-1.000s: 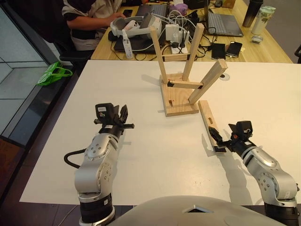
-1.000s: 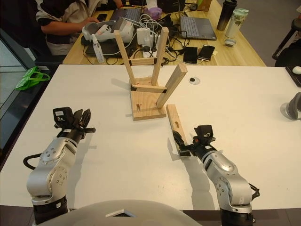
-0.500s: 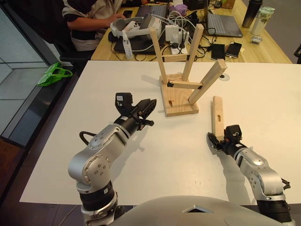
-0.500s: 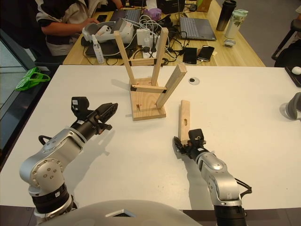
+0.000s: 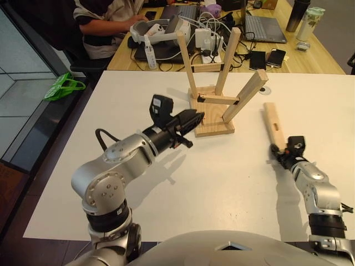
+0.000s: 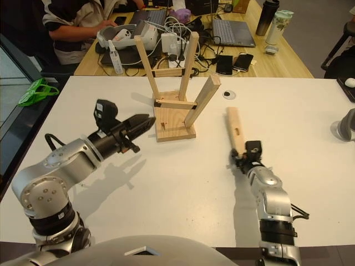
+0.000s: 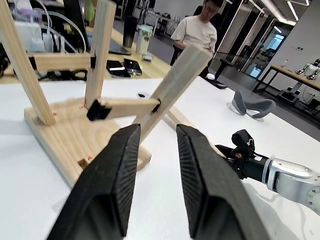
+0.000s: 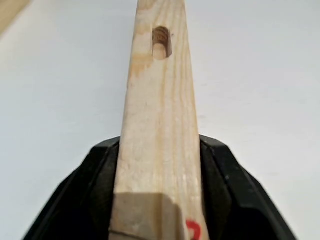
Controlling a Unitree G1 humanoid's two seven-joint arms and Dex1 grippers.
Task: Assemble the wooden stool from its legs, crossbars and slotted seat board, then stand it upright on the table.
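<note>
Left eye view | right end effector (image 5: 275,149) grips leg (image 5: 272,123), forearm forward

Left tool (image 5: 197,117) extended forward, parted, right tool (image 8: 160,150) seemingly clamped

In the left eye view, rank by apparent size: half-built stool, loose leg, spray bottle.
From largest to smallest:
1. half-built stool
2. loose leg, held by the right pincer
3. spray bottle, which stands farther away, so its true size is unsure
</note>
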